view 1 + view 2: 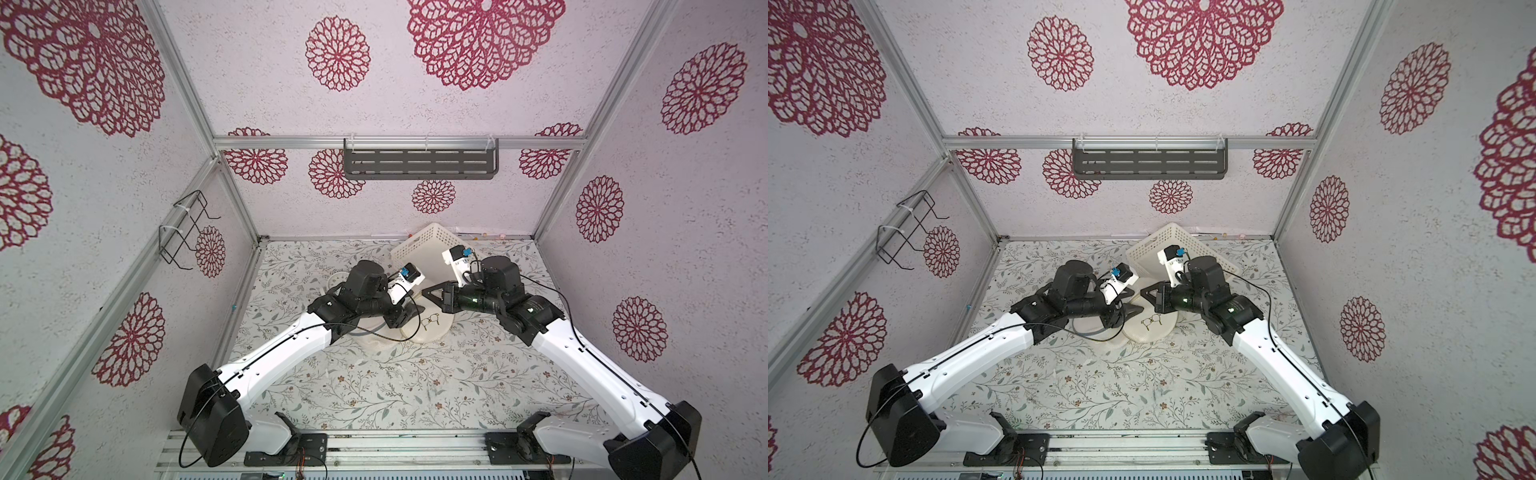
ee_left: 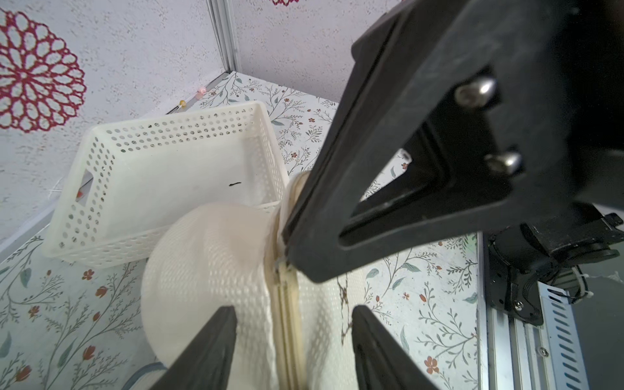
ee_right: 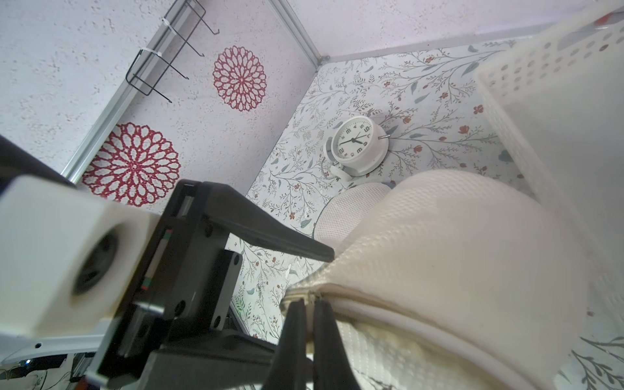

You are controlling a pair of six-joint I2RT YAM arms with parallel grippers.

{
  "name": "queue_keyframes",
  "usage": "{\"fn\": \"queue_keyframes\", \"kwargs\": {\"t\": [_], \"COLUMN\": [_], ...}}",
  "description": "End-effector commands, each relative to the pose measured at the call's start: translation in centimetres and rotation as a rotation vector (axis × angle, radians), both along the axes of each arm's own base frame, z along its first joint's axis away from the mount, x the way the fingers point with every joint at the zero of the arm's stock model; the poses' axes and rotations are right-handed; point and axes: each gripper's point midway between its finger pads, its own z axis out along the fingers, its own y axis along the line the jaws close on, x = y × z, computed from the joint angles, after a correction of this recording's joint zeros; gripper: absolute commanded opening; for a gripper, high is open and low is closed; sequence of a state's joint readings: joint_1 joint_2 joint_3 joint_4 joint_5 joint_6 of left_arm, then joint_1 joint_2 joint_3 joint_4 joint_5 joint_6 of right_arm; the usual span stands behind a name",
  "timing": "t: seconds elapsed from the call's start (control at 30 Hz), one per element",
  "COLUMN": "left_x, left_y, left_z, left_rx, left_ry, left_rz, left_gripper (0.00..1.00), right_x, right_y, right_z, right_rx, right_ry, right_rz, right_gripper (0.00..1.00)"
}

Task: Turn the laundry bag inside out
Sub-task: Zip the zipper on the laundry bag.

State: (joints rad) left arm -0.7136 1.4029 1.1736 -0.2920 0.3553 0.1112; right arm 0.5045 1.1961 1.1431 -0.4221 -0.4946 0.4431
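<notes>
The laundry bag (image 1: 432,330) (image 1: 1152,328) is a round white mesh pouch with a small glasses motif, held up over mid-table in both top views. Its beige zipper seam (image 2: 287,324) runs between the two mesh halves (image 3: 439,263). My right gripper (image 3: 309,304) (image 1: 426,292) is shut on the end of that seam, holding the edge high. My left gripper (image 2: 292,312) (image 1: 417,311) is open, one finger on each side of the seam and neither touching it. Its upper finger (image 3: 287,244) shows in the right wrist view, just above the bag's edge.
A white perforated basket (image 1: 432,249) (image 2: 162,175) stands tilted right behind the bag, touching it. A white alarm clock (image 3: 358,145) lies on the floral tabletop to the left, behind my left arm. A grey shelf (image 1: 419,164) and a wire rack (image 1: 183,232) hang on the walls.
</notes>
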Motion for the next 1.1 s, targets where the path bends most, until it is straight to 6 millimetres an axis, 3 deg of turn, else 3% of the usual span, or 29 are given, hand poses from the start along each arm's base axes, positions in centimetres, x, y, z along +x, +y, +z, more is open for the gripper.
{"fn": "queue_keyframes", "kwargs": {"t": [0.0, 0.2, 0.3, 0.4, 0.5, 0.63, 0.73, 0.83, 0.97, 1.07], "left_x": [-0.3, -0.5, -0.7, -0.7, -0.4, -0.1, -0.1, -0.1, 0.2, 0.6], "left_y": [-0.2, -0.3, -0.3, 0.0, 0.5, 1.0, 0.6, 0.6, 1.4, 2.7], "left_z": [0.5, 1.2, 1.8, 2.6, 4.1, 5.8, 5.0, 3.1, 0.8, 0.2], "left_rx": [0.009, -0.007, -0.024, -0.053, -0.123, -0.267, -0.279, -0.217, -0.104, -0.029], "left_ry": [-0.019, -0.022, -0.023, -0.042, -0.098, -0.135, -0.109, -0.075, -0.068, -0.099], "left_rz": [-0.015, -0.022, -0.023, -0.007, 0.044, 0.104, 0.099, 0.094, 0.116, 0.162], "left_gripper": [0.52, 0.17, 0.0, 0.0, 0.0, 0.0, 0.0, 0.14, 0.5, 0.62], "right_x": [-0.5, 0.1, 1.5, 2.7, 2.6, 1.9, 2.0, 2.4, 2.4, 2.3], "right_y": [-0.3, -1.0, -3.2, -6.7, -9.3, -10.2, -9.9, -9.4, -8.5, -7.9], "right_z": [3.0, 3.2, 2.9, 1.5, -0.3, -2.7, -2.0, -0.1, 1.4, 1.6], "right_rx": [0.024, 0.014, -0.001, 0.013, 0.041, 0.056, 0.077, 0.084, 0.05, 0.011], "right_ry": [-0.094, -0.104, -0.083, -0.023, 0.035, 0.09, 0.076, 0.029, -0.023, -0.054], "right_rz": [0.01, -0.051, -0.176, -0.315, -0.397, -0.426, -0.412, -0.377, -0.305, -0.259], "right_gripper": [0.0, 0.0, 0.0, 0.0, 0.0, 0.0, 0.0, 0.0, 0.0, 0.0]}}
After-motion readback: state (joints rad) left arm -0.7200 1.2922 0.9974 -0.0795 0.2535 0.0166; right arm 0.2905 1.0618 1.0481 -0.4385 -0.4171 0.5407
